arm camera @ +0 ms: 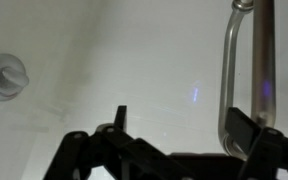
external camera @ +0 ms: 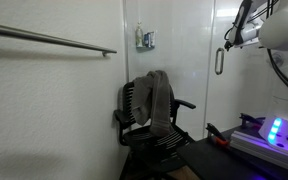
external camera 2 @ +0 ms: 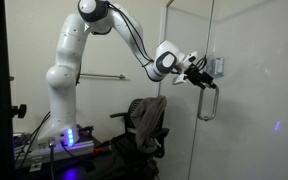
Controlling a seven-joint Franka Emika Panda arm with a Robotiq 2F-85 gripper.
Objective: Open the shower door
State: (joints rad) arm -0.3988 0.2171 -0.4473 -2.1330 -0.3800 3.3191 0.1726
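Spread hand (external camera 2: pixel 203 80) at the handle (external camera 2: pixel 207 102) of the shower door (external camera 2: pixel 189 140).
In an exterior view the arm (external camera 2: pixel 64 70) was seen upright at the left and stretched rightward, the hand tilted downward against the handle's upper end. In the wrist view the fingers (arm camera: pixel 119 122) were spread wide with nothing gripped. The handle (arm camera: pixel 227 80) was seen just inside the finger at the right, but contact could not be judged.

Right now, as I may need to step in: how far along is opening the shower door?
Done: the approach; the gripper sits at the handle. In hand: lining up, jaws open, handle beside one finger, ungripped. Left: grip it and pull the door, apparently still shut.
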